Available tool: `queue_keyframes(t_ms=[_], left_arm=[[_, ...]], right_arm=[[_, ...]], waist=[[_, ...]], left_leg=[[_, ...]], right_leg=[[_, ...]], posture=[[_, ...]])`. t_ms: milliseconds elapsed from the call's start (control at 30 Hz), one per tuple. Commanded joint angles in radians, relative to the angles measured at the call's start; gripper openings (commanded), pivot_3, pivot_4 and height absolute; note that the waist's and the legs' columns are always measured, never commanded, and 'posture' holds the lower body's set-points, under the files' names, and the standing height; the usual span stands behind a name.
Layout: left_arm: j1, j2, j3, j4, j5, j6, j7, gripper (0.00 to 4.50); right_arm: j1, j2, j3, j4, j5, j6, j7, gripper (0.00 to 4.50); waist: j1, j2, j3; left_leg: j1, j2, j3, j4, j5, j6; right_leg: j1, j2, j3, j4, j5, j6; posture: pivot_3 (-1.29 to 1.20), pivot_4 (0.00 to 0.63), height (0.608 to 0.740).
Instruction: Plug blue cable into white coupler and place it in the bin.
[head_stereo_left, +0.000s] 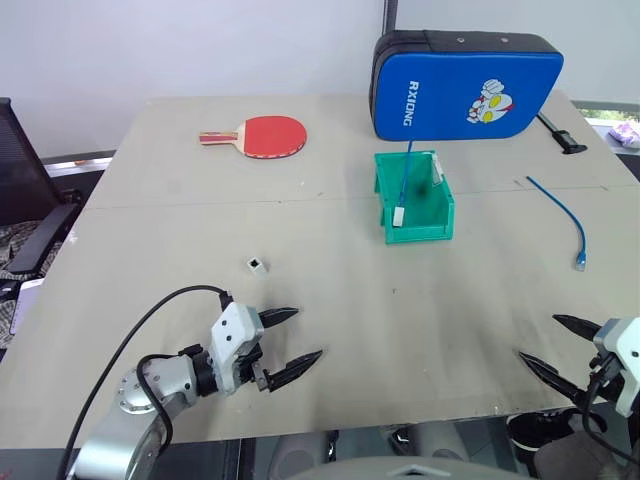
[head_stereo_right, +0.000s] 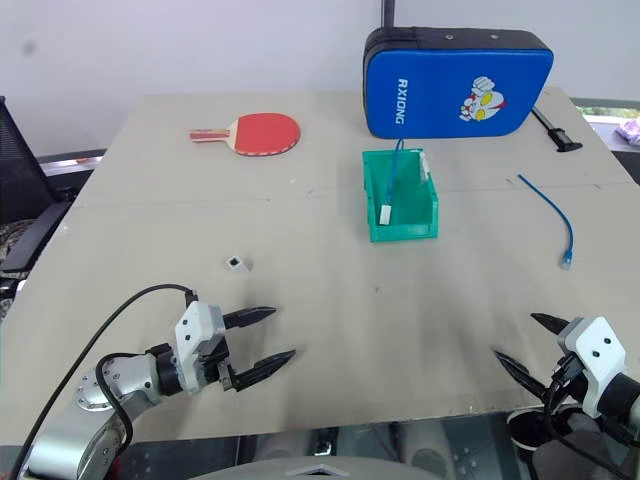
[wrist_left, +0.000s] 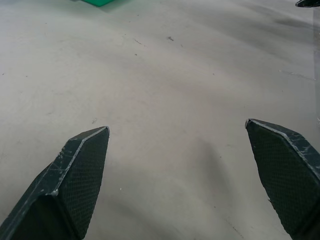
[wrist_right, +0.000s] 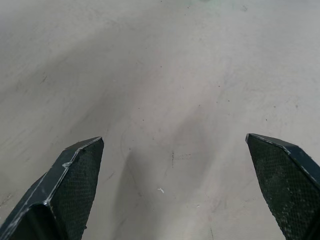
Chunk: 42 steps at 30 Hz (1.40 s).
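Table (head_stereo_left: 330, 300): pale beige surface carrying every item in the scene; a faint seam runs across it at about the height of the bin's front.
Bin (head_stereo_left: 432, 222): small green open-topped box, standing near the middle of the table's far half, just in front of the blue padded case.
Cable in bin (head_stereo_left: 404, 175): a thin blue cable leans upright in the bin, its upper end rising past the back rim, its lower end carrying a small white block (head_stereo_left: 398, 215) that rests against the inside of the front wall.
Second blue cable (head_stereo_left: 560, 208): lies loose in a gentle curve on the table to the right of the bin, well apart from it, with a small plug at its near end.
White coupler (head_stereo_left: 257, 264): tiny white block with a dark socket hole, alone on the table to the left of the bin and beyond the left gripper.
Left gripper (head_stereo_left: 298, 342): hovers over the near left part of the table, fingers spread wide, holding nothing.
Right gripper (head_stereo_left: 547, 345): at the near right edge, fingers likewise spread wide and empty.
Blue padded case (head_stereo_left: 465, 84): stands on edge at the far side.
Table-tennis paddle (head_stereo_left: 265, 135): red-faced, flat on the far left of the table.
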Motion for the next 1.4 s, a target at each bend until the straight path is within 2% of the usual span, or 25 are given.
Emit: queue_keyframes(t_ms=[33,233,400,500,633,700,733,833,933,1033,1167,1300,1333,1367,1400], left_arm=[[-0.028,-0.022,0.002,-0.019,-0.03,-0.001,0.013,4.47],[-0.093,-0.079,0.003,-0.025,-0.104,0.077,0.067,4.47],[-0.126,-0.077,-0.022,-0.079,-0.121,0.107,0.072,4.47],[-0.137,-0.058,-0.035,-0.085,-0.098,0.081,0.047,4.47],[-0.146,-0.049,-0.046,-0.074,-0.089,0.061,0.035,4.47],[-0.154,-0.051,-0.053,-0.068,-0.088,0.056,0.031,4.47],[-0.159,-0.051,-0.058,-0.066,-0.086,0.051,0.027,4.47],[-0.172,-0.053,-0.068,-0.06,-0.081,0.045,0.022,4.47],[-0.187,-0.055,-0.073,-0.057,-0.078,0.042,0.027,4.47],[-0.185,-0.053,-0.071,-0.072,-0.081,0.045,0.035,4.47],[-0.165,-0.051,-0.066,-0.096,-0.082,0.047,0.046,4.47],[-0.139,-0.05,-0.069,-0.126,-0.077,0.047,0.063,4.47],[-0.131,-0.051,-0.066,-0.135,-0.077,0.049,0.073,4.5],[-0.123,-0.052,-0.061,-0.144,-0.078,0.052,0.082,4.5],[-0.115,-0.051,-0.057,-0.153,-0.078,0.054,0.089,4.5]], right_arm=[[-0.024,-0.023,-0.024,-0.007,0.008,-0.015,0.003,4.5],[-0.113,-0.053,-0.025,0.002,0.024,0.04,-0.032,4.5],[-0.195,-0.101,-0.032,0.037,0.004,0.135,-0.085,4.5],[-0.233,-0.208,-0.027,0.102,-0.048,0.09,-0.015,4.5],[-0.282,-0.42,0.025,0.297,-0.2,-0.183,0.139,4.5],[-0.369,-0.549,0.106,0.463,-0.295,-0.376,0.199,4.5],[-0.461,-0.599,0.177,0.568,-0.354,-0.485,0.206,4.5],[-0.794,-0.652,0.405,0.837,-0.554,-0.737,0.214,4.5],[-1.15,-0.611,0.64,1.125,-0.813,-0.956,0.187,4.5],[-1.435,-0.547,0.865,1.353,-1.113,-1.113,0.052,4.5],[-1.628,-0.472,1.093,1.524,-1.386,-1.191,-0.148,4.5],[-1.723,-0.382,1.3,1.627,-1.602,-1.192,-0.362,4.5],[-1.734,-0.355,1.346,1.649,-1.64,-1.196,-0.392,3.95],[-1.744,-0.334,1.379,1.668,-1.664,-1.198,-0.416,3.68],[-1.753,-0.322,1.404,1.682,-1.683,-1.201,-0.443,3.16]], waist=[[0.001,0.0,0.0],[0.002,0.0,0.0],[0.012,0.0,0.0],[0.014,0.0,0.0],[0.013,0.0,0.0],[0.01,0.0,0.0],[0.01,0.0,0.001],[-0.005,0.002,0.002],[-0.016,0.003,0.003],[-0.015,0.004,0.004],[-0.015,0.005,0.005],[-0.015,0.005,0.005],[-0.016,0.004,0.005],[-0.018,0.001,0.003],[-0.019,-0.002,0.002]], left_leg=[[0.0,0.0,0.0,0.0,0.0,0.0],[0.001,0.0,0.0,0.001,0.0,0.0],[0.0,0.0,0.001,0.0,0.0,0.0],[0.0,-0.001,0.001,0.001,0.0,0.0],[0.001,-0.002,0.002,0.001,0.0,0.0],[0.002,-0.002,0.003,0.001,0.0,0.0],[0.003,-0.002,0.003,0.001,0.0,0.0],[0.003,-0.001,0.005,0.001,0.0,0.0],[0.004,-0.003,0.007,0.001,0.0,0.0],[0.004,-0.001,0.01,0.0,0.0,0.0],[0.003,-0.001,0.013,-0.002,0.001,0.0],[0.002,-0.001,0.014,-0.002,0.001,-0.001],[0.002,-0.001,0.016,-0.002,0.001,-0.001],[0.003,-0.001,0.017,-0.001,0.001,-0.001],[0.003,-0.001,0.017,-0.001,0.001,0.0]], right_leg=[[0.0,0.0,0.0,0.0,0.0,0.0],[0.001,0.0,0.0,0.0,0.0,0.0],[0.0,0.002,0.001,0.0,0.0,0.0],[0.001,0.001,0.002,0.0,0.0,0.0],[0.001,0.002,0.003,0.0,0.0,0.0],[0.001,0.002,0.003,0.0,0.0,0.0],[0.001,0.003,0.004,0.0,0.0,0.0],[0.001,0.004,0.005,0.0,0.001,-0.001],[0.001,0.004,0.007,0.0,0.001,-0.001],[-0.001,0.006,0.01,0.0,0.002,-0.002],[-0.003,0.006,0.014,0.0,0.003,-0.005],[-0.004,0.003,0.017,-0.002,0.003,-0.005],[-0.003,0.003,0.018,-0.002,0.003,-0.005],[-0.003,0.002,0.018,-0.003,0.003,-0.005],[-0.002,0.002,0.018,-0.003,0.003,-0.005]], posture=[[0.0,0.15,0.74],[0.0,0.15,0.74],[0.0,0.15,0.74],[0.0,0.15,0.74],[0.0,0.15,0.74],[0.0,0.15,0.74],[0.0,0.15,0.74],[0.0,0.15,0.74],[0.0,0.15,0.74],[0.0,0.15,0.74],[0.0,0.15,0.74],[0.0,0.15,0.74],[0.0,0.15,0.74],[0.0,0.15,0.74],[0.0,0.15,0.74]])
